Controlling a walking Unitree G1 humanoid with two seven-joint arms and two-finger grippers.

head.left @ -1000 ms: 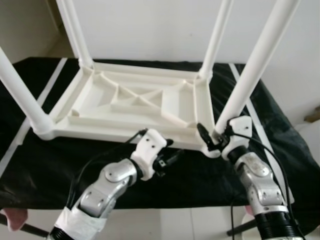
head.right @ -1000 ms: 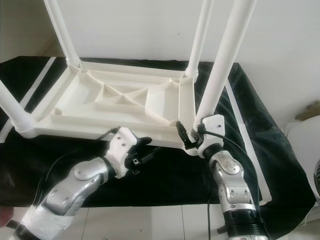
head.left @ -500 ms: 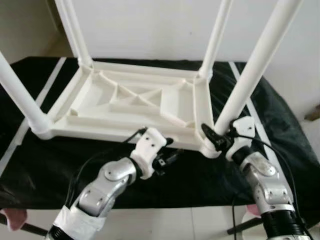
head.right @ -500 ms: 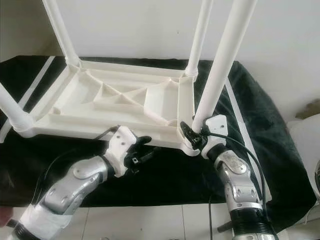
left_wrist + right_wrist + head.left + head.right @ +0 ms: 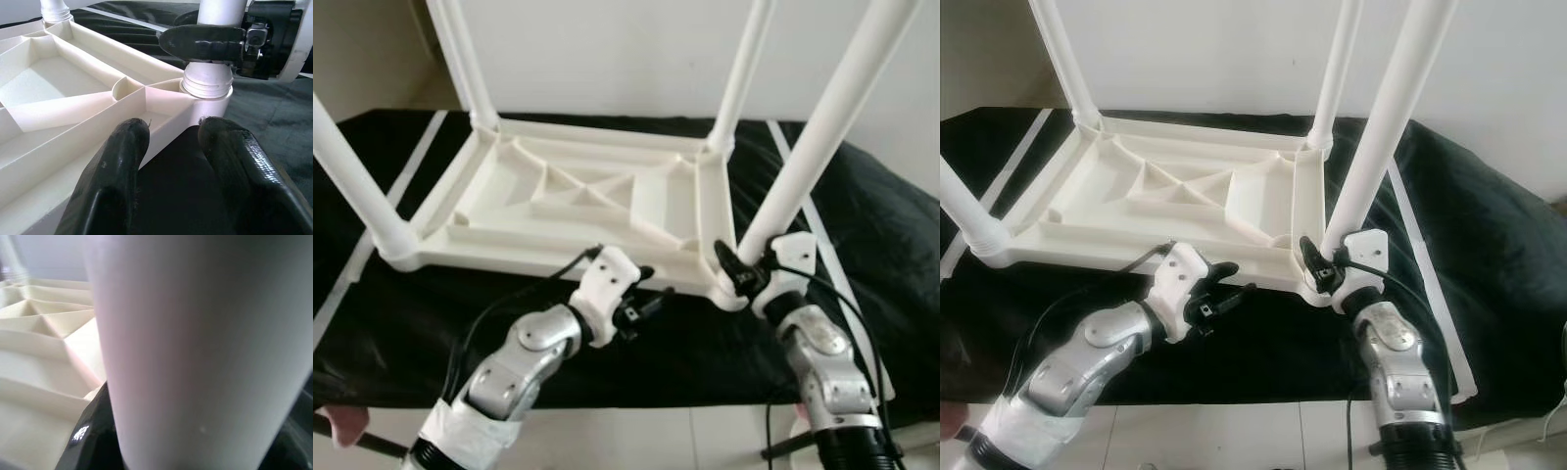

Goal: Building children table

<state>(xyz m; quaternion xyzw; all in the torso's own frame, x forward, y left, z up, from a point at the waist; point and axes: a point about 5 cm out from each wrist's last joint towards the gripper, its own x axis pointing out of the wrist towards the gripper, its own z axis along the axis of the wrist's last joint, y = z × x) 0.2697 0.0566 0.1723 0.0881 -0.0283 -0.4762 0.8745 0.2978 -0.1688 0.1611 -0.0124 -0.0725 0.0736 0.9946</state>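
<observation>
Four legs stand up from the upside-down white table (image 5: 578,201) on the black surface (image 5: 881,235). Right gripper (image 5: 741,272) at 4 o'clock, fingers pinching the near-right leg (image 5: 803,162) low by its socket; since a second ago it has slid slightly along, probably seating it. Left gripper (image 5: 646,304) hovers at 6 o'clock by the rim, fingers (image 5: 117,161) spread, empty.

All four legs (image 5: 808,147) of the upturned table (image 5: 578,201) run off the frame, so their ends are unseen. In the right wrist view the near leg (image 5: 205,347) is a blurred white mass between the right gripper's partly visible fingers. The black cloth (image 5: 401,323) is cut off at both sides.
</observation>
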